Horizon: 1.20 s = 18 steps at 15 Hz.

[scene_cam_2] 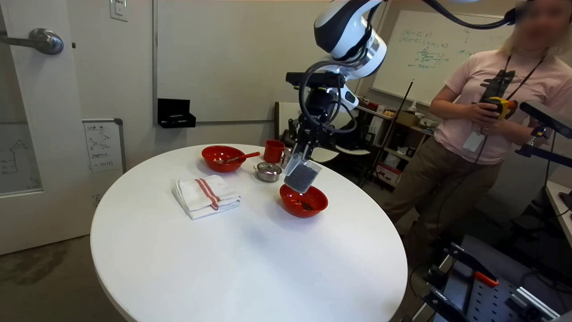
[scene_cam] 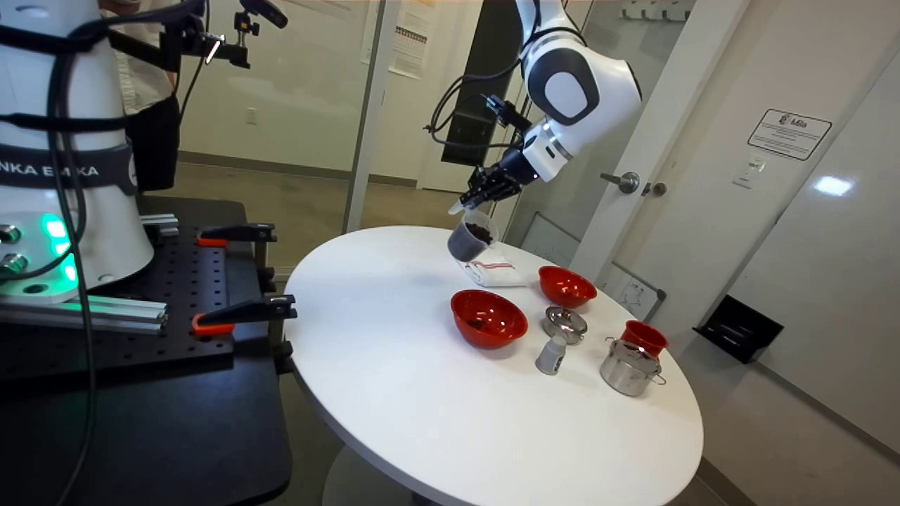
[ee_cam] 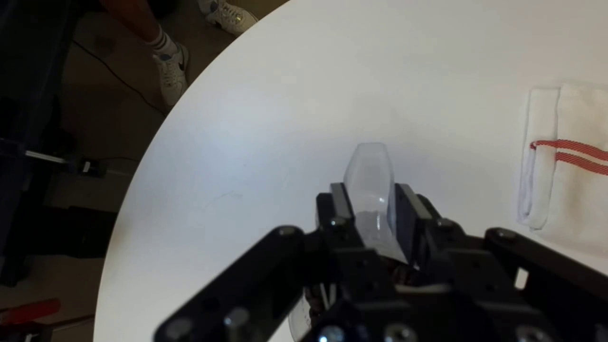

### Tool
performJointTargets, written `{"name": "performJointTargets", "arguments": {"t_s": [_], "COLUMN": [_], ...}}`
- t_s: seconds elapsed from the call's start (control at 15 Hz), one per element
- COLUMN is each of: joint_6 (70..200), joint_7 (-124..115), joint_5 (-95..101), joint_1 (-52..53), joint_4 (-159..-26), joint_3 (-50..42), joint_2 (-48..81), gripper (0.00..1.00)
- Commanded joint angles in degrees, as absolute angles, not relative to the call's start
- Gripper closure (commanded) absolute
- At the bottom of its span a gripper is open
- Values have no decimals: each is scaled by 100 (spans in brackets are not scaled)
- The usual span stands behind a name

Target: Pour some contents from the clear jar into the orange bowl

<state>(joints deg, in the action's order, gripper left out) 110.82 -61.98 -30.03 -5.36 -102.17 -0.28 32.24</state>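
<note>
hand [ee_cam: 373, 204] grips clear jar [scene_cam_2: 302, 177] over white table [scene_cam: 380, 323]; whiteboard [scene_cam_2: 223, 62] beyond

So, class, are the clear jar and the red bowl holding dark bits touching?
Apart: in an exterior view, tabletop shows between the clear jar and the red bowl.

Red bowl [scene_cam: 498, 318], red-striped white towel [scene_cam_2: 206, 197]

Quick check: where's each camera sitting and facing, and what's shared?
Wrist view: wrist-mounted, facing the table; gripper in foreground.
In an exterior view: high beside the table, toward the door; base, arm, gripper show.
In an exterior view: high, tableside, toward a whiteboard; arm, gripper show.
All three share the jar and towel; both exterior views, the nearer red bowl.
</note>
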Motion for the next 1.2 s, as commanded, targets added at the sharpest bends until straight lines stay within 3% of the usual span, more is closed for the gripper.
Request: {"name": "performJointTargets", "arguments": {"t_s": [0.0,0.67,1.13], "joint_6": [10341,8872,8352], "joint_7": [-6053,-5202,-5229], "joint_5": [-3392,-4903,-5138], "joint_1": [-734,-1580,-1580], "joint_4": [-9369,-8913,-8646], "joint_3": [-6,-355,-537], "joint_2": [3830,3983,4139], "gripper": [93,93,93]}}
